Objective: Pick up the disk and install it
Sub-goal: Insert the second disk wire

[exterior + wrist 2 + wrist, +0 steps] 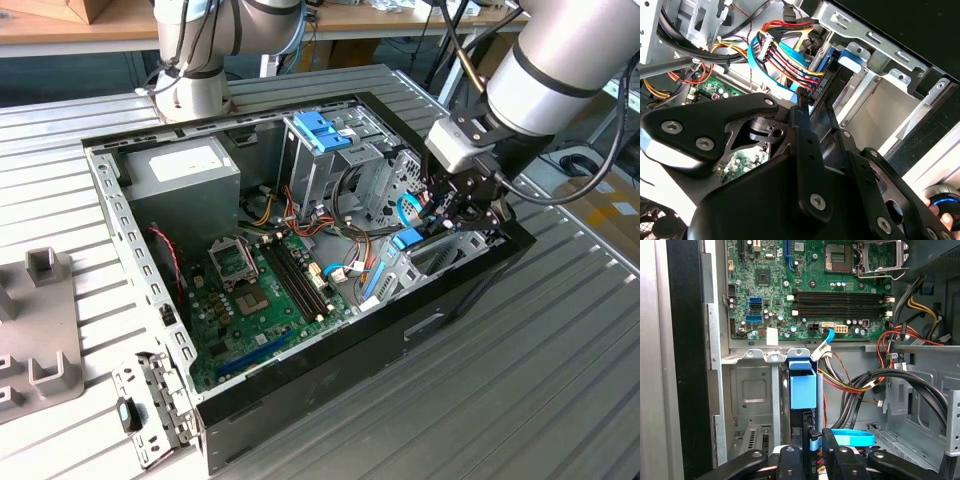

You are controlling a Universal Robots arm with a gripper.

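On the bench (pixel 560 380) the open computer case (pixel 330 360) lay on its side, about in the middle. Near the case's far left corner in the exterior view sat the big grey box (pixel 180 170). Beside it, toward the near wall, was the green board (pixel 260 300). Further right, at the far wall, stood the blue latch (pixel 318 130) with its metal cage, and nothing touched it.

The disk (pixel 408 238) was at the right end of the case in the exterior view. It stood on its edge in the metal bay just inside the end wall. In the first wrist view its blue frame (pixel 802 387) showed between the bay's plates. The gripper (pixel 462 215) hung directly over this bay, very close to the disk. In the first wrist view the gripper (pixel 821 442) was at the disk's end, but I could not tell if the fingers were holding it or only near it.

The main risk, in my judgement, was the cables. A coloured bundle (pixel 785 55) and a flat blue cable (pixel 852 437) ran just beside the disk. They could be caught or pinched against the bay. Also, if the disk entered slightly tilted, its frame could jam on the bay's thin plates. A hard push could then bend a plate or leave the disk not fully seated.
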